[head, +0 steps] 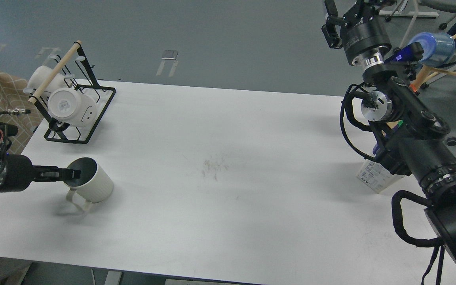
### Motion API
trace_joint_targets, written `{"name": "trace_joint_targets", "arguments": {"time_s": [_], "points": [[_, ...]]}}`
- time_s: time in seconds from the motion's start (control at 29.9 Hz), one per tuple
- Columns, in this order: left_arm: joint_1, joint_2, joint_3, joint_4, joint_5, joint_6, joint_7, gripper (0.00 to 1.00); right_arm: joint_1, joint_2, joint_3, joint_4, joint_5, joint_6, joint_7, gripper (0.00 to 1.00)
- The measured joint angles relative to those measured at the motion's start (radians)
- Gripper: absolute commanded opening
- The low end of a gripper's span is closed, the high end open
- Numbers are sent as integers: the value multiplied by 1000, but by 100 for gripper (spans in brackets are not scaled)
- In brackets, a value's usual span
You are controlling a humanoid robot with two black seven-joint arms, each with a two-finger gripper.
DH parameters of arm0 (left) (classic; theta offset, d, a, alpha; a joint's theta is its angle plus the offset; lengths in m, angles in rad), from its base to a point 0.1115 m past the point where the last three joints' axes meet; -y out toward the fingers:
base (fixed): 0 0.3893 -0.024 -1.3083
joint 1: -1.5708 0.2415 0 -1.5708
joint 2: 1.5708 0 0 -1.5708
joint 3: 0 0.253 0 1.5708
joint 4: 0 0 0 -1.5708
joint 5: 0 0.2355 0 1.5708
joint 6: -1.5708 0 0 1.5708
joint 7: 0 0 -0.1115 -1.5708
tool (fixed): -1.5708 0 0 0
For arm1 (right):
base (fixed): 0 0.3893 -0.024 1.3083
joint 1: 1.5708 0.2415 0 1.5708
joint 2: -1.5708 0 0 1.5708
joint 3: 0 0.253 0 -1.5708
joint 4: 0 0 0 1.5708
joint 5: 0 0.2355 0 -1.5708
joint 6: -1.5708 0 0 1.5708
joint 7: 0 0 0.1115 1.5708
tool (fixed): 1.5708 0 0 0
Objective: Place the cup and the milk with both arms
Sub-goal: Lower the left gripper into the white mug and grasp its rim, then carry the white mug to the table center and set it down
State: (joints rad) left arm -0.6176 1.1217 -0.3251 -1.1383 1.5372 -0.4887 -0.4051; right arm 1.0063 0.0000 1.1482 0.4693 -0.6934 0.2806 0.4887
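A white ribbed cup (93, 185) with a dark inside is tilted at the table's left front, handle down, with a shadow under it. My left gripper (73, 173) reaches in from the left and is shut on the cup's rim, one finger inside the opening. The milk carton (375, 176) stands at the table's right edge, mostly hidden behind my right arm. My right gripper (332, 21) is high at the far right, beyond the table's back edge and well away from the carton; its fingers are dark and partly cut off by the frame's top.
A black wire rack (78, 114) with a wooden bar holds two white mugs (71, 106) at the back left. A stained patch (214, 164) marks the table's middle. A blue roll (434, 43) and chair legs are off the table at the far right.
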Motion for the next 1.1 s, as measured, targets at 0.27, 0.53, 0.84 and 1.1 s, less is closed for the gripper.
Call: {"name": "trace_joint_targets", "arguments": {"time_s": [0.27, 0.53, 0.84, 1.1], "points": [[-70, 5, -5, -14, -1, 0, 2, 0, 5, 0, 0, -2, 0, -4, 0, 100], [-209, 105, -12, -214, -5, 0, -2, 0, 20, -4, 1, -8, 0, -7, 0, 100], [-408, -71, -1, -386, 24, 0, 96, 0, 67, -9, -2, -25, 0, -38, 0, 100], [-440, -401, 65, -215, 217, 0, 128, 0, 87, 0, -3, -46, 0, -43, 0, 100]]}}
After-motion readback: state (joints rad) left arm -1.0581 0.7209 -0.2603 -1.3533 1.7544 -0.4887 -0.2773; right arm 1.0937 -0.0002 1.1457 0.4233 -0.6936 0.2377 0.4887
